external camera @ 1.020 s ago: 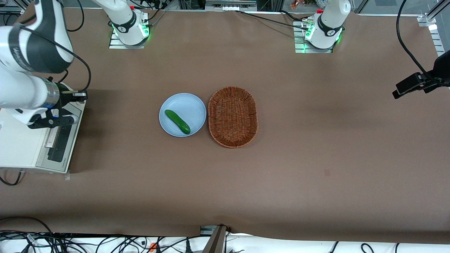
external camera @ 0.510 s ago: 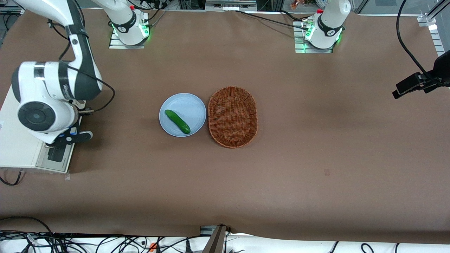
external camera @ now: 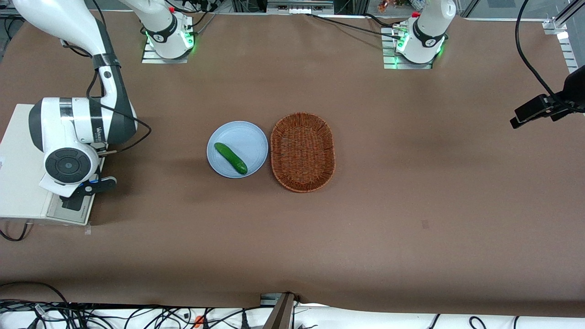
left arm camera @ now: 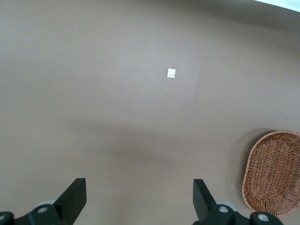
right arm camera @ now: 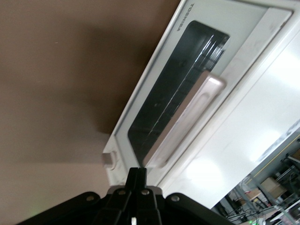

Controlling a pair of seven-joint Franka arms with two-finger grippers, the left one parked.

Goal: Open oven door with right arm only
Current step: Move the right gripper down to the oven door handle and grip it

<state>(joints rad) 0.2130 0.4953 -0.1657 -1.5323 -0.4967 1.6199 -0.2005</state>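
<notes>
The cream-white oven [external camera: 20,183] stands at the working arm's end of the table. Its door [external camera: 68,208] faces the table's middle and looks shut against the body. The right arm [external camera: 82,128] hangs over the oven's front and hides most of the door. In the right wrist view the oven door [right arm camera: 159,89] shows its dark glass window and silver bar handle [right arm camera: 185,119]. My gripper [right arm camera: 138,176] is shut and empty, its fingertips together just off one end of the handle, not touching it as far as I can tell.
A light blue plate [external camera: 249,137] with a green cucumber [external camera: 231,158] lies mid-table, beside a brown wicker basket [external camera: 302,151]. The basket also shows in the left wrist view [left arm camera: 274,171]. Brown table surface [external camera: 155,219] lies between the oven and the plate.
The right arm has swung along the oven's front toward the front camera and turned its wrist; it now covers most of the door and handle.
</notes>
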